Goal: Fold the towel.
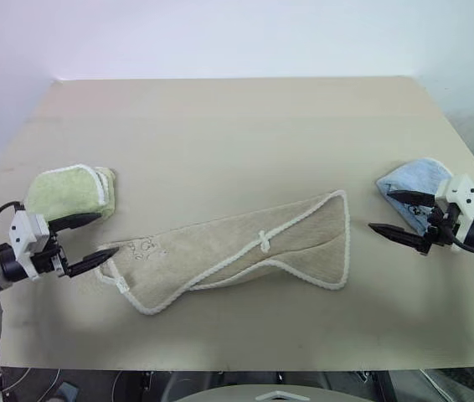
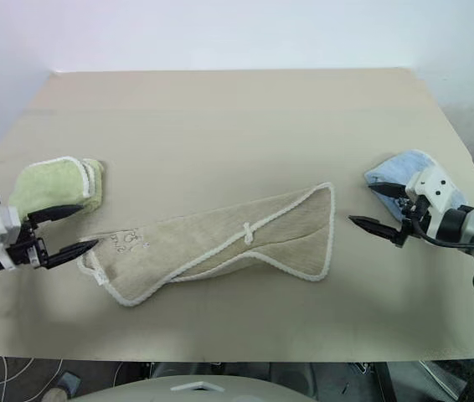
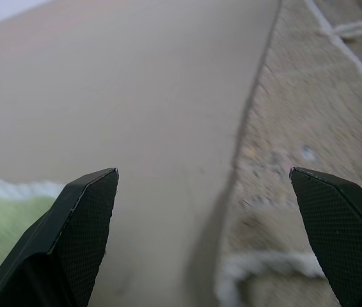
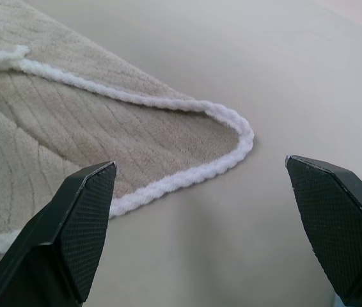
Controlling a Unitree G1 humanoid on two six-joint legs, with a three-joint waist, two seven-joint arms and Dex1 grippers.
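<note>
A large beige terry towel with white corded edging [image 1: 245, 251] lies loosely folded and slanted across the middle of a tan table [image 1: 220, 126]. A small white loop [image 1: 263, 240] sits near the towel's centre, and a faint printed logo [image 1: 146, 247] lies toward its left end. The left end effector [image 1: 93, 238] hovers at that left end with its two black fingers spread apart, grasping nothing. Just behind it rests a small folded light-green towel [image 1: 71, 191]. The right end effector [image 1: 394, 212] is near the beige towel's right corner, apart from it, fingers likewise spread and empty. A small light-blue towel [image 1: 417, 178] lies just behind it.
</note>
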